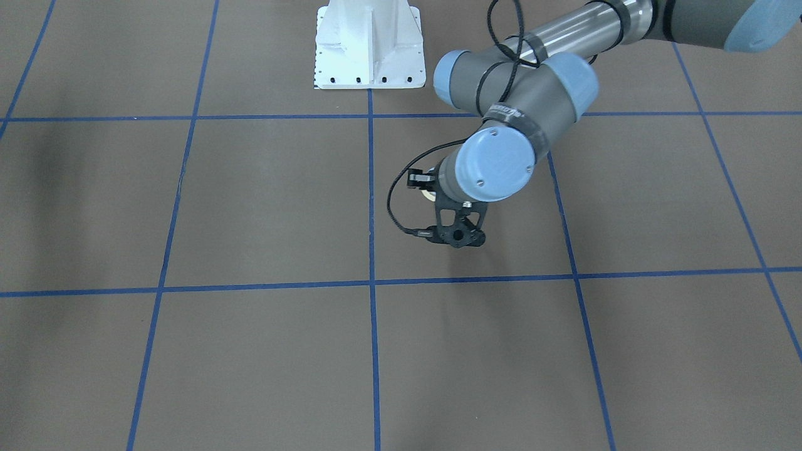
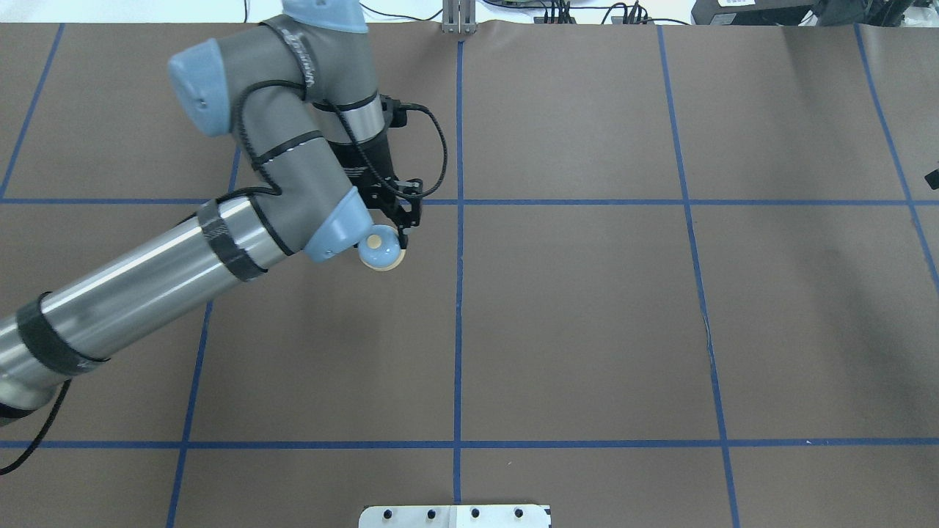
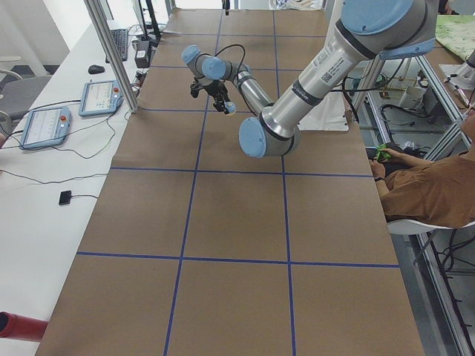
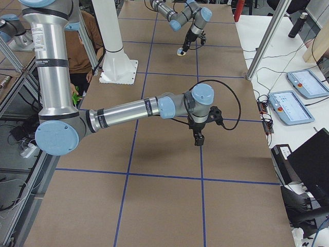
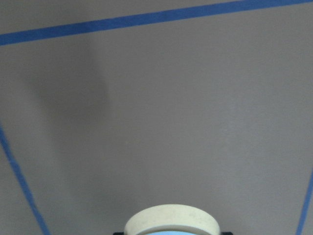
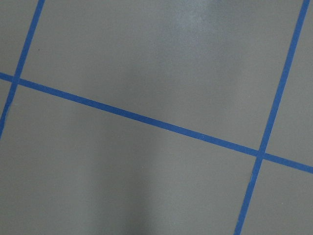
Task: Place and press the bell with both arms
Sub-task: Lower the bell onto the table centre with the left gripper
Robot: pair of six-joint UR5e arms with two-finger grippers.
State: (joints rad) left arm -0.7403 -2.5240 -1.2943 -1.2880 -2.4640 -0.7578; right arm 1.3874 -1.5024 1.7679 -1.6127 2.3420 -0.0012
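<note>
The bell [image 2: 379,248], light blue with a cream button and base ring, is held in my left gripper [image 2: 400,229], which is shut on it left of the centre tape line. It seems to hang a little above the brown table. The bell also shows in the front view [image 1: 430,196], mostly hidden behind the wrist, in the exterior left view [image 3: 231,109], the exterior right view [image 4: 182,51] and at the bottom of the left wrist view [image 5: 171,219]. My right gripper [image 4: 198,140] points down over the table's right end. I cannot tell whether it is open.
The white pedestal base [image 1: 368,47] stands at the robot's edge of the table [image 2: 587,330], which carries a grid of blue tape lines. A metal post [image 4: 267,36] and control tablets [image 4: 293,105] stand off the far side. A seated person [image 3: 427,194] is behind the robot.
</note>
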